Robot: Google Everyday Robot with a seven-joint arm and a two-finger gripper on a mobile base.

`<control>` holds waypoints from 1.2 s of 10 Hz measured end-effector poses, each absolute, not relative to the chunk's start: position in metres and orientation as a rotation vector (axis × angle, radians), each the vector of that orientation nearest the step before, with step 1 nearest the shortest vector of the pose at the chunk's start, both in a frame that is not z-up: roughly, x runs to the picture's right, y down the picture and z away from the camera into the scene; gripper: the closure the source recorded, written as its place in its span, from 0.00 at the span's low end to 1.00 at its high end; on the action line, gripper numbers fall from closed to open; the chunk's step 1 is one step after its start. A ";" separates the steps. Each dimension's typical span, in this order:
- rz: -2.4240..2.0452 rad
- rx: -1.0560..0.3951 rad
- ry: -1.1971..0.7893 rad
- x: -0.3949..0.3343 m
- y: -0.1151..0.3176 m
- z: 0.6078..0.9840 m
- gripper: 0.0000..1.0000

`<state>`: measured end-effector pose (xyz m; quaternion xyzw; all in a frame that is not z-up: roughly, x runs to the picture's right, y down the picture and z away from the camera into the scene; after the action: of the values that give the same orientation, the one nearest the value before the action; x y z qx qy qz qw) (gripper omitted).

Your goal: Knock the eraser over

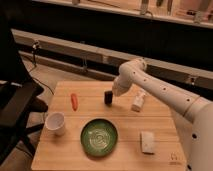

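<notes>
A light wooden bench (65,150) carried a white cup (55,123) near its left edge, a green plate (99,136) with a ringed pattern near the front middle, and an orange carrot-like piece (74,101) lying farther back on the left. A flat white rectangular block (147,141) lay at the front right, well apart from a smaller white object (138,101) farther back on the right. A dark office chair (15,107) stood left of the bench, and a long dark shelf unit (75,30) ran along the back wall.
</notes>
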<state>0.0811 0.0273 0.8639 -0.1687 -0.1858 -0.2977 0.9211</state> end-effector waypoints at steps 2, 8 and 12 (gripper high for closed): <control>-0.616 -0.346 -0.383 0.079 0.026 0.864 1.00; -0.625 -0.344 -0.389 0.072 0.025 0.866 1.00; -0.632 -0.342 -0.392 0.068 0.024 0.867 1.00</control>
<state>0.0678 0.0243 0.8665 -0.1665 -0.1905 -0.3071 0.9174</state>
